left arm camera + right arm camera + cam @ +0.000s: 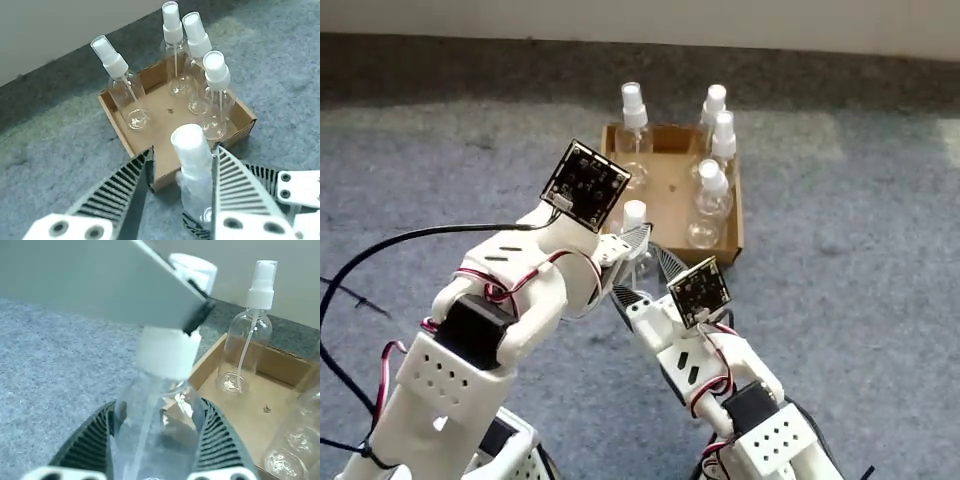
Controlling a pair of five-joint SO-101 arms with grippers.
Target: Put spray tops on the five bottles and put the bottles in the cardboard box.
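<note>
The fifth bottle is held upright above the grey carpet, just outside the near wall of the cardboard box, with a white spray top on its neck. The right gripper is clamped on the bottle's clear body, one ribbed finger pressed against each side. Above it, the left gripper straddles the spray top with its jaws apart. One finger lies close against the cap and the other stands clear of it, with a gap between. Inside the box, four more bottles stand upright, each already wearing a spray top: one alone near a far corner and three clustered along the opposite side.
</note>
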